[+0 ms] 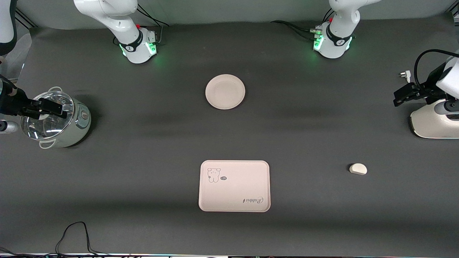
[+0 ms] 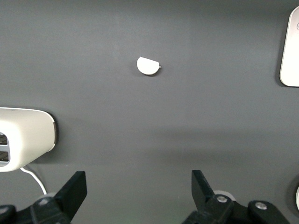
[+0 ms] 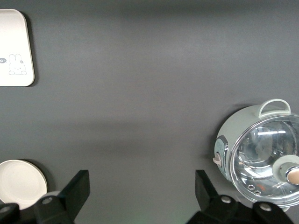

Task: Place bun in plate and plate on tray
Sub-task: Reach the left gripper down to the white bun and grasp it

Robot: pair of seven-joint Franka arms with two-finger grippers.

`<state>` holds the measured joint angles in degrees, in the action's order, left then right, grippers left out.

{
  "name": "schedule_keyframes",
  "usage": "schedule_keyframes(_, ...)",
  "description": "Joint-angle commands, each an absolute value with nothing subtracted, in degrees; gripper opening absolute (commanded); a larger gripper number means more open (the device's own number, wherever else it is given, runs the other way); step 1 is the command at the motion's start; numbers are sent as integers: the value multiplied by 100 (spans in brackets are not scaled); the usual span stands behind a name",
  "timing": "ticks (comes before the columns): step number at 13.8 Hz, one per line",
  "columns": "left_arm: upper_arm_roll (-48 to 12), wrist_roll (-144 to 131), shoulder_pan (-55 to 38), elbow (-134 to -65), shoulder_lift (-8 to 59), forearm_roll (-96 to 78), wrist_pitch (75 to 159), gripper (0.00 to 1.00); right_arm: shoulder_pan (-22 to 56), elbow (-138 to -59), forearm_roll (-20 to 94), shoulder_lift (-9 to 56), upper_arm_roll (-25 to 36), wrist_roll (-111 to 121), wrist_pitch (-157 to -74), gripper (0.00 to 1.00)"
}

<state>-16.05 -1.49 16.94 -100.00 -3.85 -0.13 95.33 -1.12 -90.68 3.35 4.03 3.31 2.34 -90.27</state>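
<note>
The small white half-moon bun (image 1: 358, 168) lies on the dark table toward the left arm's end, apart from the tray; it also shows in the left wrist view (image 2: 149, 66). The round cream plate (image 1: 225, 91) sits empty mid-table, farther from the front camera than the rectangular tray (image 1: 234, 186), which is empty too. My left gripper (image 1: 398, 96) hangs open and empty beside a white appliance; its wrist view shows it (image 2: 139, 191) wide apart over bare table. My right gripper (image 1: 60, 110) is open and empty over bare table beside the pot, as its wrist view shows (image 3: 142, 193).
A glass-lidded pot (image 1: 57, 120) stands at the right arm's end. A white appliance (image 1: 435, 122) with a cord and plug (image 1: 404, 75) stands at the left arm's end. A black cable (image 1: 75, 233) lies by the table's front edge.
</note>
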Motion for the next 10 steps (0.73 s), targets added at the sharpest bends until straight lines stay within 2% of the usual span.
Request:
schedule_keyframes(1, -1591, -9, 1723, -10064, -448, -97, 9563, 100, -53, -8930, 220, 483, 352, 246, -8947, 100)
schedule_keyframes(5, -1608, -9, 1679, -9994, -283, -27, 9702, 100, -70, -8912, 255, 536, 360, 237, -8947, 100)
schedule_keyframes(7, -1608, -18, 1696, -9801, 287, -18, 10035, 100, -62, -8912, 255, 536, 360, 237, -8947, 100)
schedule_keyframes(10, -1600, -123, 1670, -9817, 1367, 375, 11176, 100, -53, -8912, 255, 536, 360, 211, -8938, 100)
